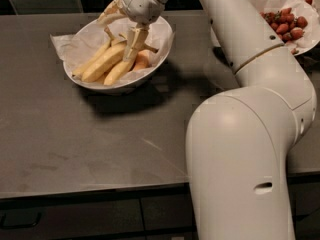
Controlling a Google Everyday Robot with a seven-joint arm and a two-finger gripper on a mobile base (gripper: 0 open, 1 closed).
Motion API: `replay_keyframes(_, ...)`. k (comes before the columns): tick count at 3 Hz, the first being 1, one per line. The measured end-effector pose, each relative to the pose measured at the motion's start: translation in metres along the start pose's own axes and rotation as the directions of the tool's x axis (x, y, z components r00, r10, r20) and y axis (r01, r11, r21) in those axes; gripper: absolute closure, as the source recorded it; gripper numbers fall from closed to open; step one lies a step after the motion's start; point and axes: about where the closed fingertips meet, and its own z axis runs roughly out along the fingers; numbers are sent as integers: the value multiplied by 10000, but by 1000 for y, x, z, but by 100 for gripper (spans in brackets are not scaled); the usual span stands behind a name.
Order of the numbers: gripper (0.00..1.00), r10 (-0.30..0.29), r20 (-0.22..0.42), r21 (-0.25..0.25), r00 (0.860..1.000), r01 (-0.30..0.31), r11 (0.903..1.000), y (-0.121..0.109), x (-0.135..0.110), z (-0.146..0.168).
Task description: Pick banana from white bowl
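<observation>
The white bowl (85, 82), lined with crinkled paper, stands at the back left of the dark table. Several yellow bananas lie in it. The longest, thickest banana (102, 64) lies diagonally in the middle, and a small orange piece (142, 60) sits at its right. My gripper (116, 38) hangs over the bowl from above, open. One finger (133, 44) points down onto the bananas' upper ends, and the other finger (108, 15) is spread out to the left above the paper. It holds nothing.
A second paper-lined bowl with red strawberries (286, 20) stands at the back right. My large white arm (240, 149) covers the right half of the view. The dark table (75, 144) has its front edge near the bottom.
</observation>
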Motion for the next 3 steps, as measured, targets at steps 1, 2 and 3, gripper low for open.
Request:
replay_keyframes(1,29,383,132,-266,9992,-379,9989,14,-5,0)
replay_keyframes(2,27,617,255,-365,9978,-607,9975,22,-5,4)
replay_keyframes(3,27,542,346,-405,9979,-528,9978,21,1,10)
